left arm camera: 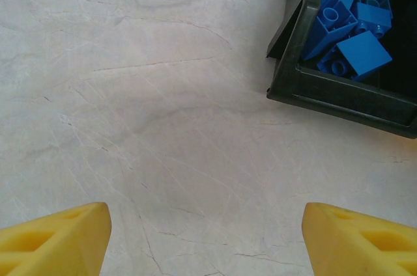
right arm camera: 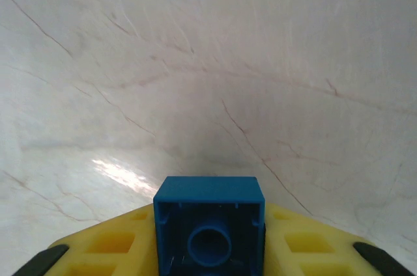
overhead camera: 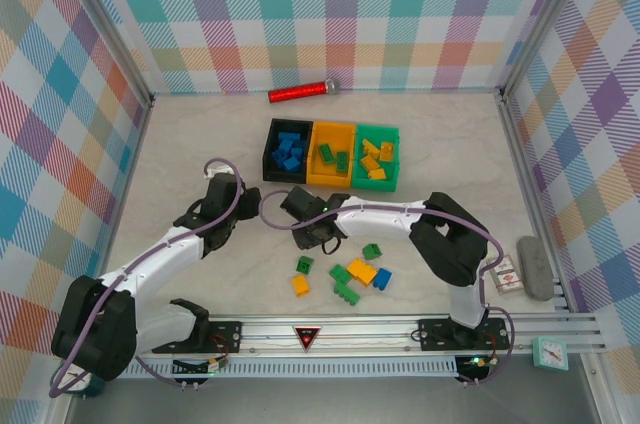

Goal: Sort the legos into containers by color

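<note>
Right gripper (right arm camera: 208, 227) clamped on blue lego (right arm camera: 209, 191), hollow underside toward wrist camera, yellow fingers (right arm camera: 117, 243) pressed on both sides; marbled surface (right arm camera: 195, 61) beyond. Left gripper (left arm camera: 207, 240) wide open, nothing between its fingers, over bare surface just beside black bin (left arm camera: 339, 90). Black bin holds blue legos (left arm camera: 361, 51). Top view: orange bin (overhead camera: 313, 157) holds green ones, green bin (overhead camera: 393, 156) holds yellow-orange ones. Loose legos (overhead camera: 347, 293), mixed colours, clustered near front of surface between arms.
</note>
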Action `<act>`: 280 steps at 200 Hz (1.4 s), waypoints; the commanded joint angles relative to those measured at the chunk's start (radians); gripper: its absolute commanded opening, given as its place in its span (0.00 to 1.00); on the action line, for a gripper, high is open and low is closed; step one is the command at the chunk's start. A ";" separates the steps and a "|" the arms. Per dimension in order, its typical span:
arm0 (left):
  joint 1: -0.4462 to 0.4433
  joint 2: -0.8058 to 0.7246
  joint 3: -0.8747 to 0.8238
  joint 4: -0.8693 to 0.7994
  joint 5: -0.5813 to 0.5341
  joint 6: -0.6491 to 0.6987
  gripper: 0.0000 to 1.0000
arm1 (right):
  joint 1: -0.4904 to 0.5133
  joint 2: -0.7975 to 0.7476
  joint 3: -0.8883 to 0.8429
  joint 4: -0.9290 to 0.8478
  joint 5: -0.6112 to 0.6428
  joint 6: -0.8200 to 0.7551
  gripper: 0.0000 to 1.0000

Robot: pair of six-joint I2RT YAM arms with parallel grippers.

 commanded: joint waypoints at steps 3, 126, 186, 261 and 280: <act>0.013 -0.005 0.032 -0.028 -0.017 -0.010 0.77 | 0.001 -0.007 0.053 0.011 0.012 -0.009 0.35; 0.013 0.039 0.046 -0.031 -0.003 -0.026 0.76 | -0.185 0.071 0.379 0.031 -0.079 -0.092 0.36; 0.014 0.062 0.059 -0.043 -0.004 -0.029 0.76 | -0.290 0.286 0.704 -0.040 -0.111 -0.115 0.37; 0.014 0.077 0.067 -0.049 0.004 -0.024 0.76 | -0.339 0.499 1.039 -0.166 -0.092 -0.169 0.46; 0.014 0.082 0.071 -0.048 0.016 -0.023 0.76 | -0.339 0.488 1.036 -0.171 -0.103 -0.170 0.49</act>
